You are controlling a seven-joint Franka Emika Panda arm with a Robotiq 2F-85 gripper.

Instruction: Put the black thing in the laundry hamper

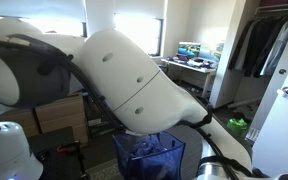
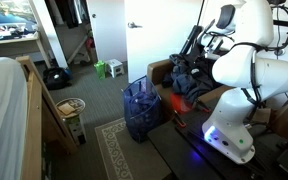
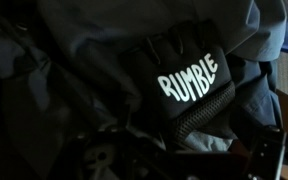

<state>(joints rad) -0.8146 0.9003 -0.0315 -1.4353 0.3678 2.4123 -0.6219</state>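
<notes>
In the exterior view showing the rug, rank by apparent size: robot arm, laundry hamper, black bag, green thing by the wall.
Largest: robot arm
Then: laundry hamper
Then: black bag
Smallest: green thing
Last two sit farther back, so real size is unsure.

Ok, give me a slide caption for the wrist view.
Close-up: black item printed RUMBLE, lying on dark clothes.

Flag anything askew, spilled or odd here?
A clothes pile is heaped loose beside the laundry hamper, not in it. The black RUMBLE glove lies on top. Hamper upright, no spill visible.
</notes>
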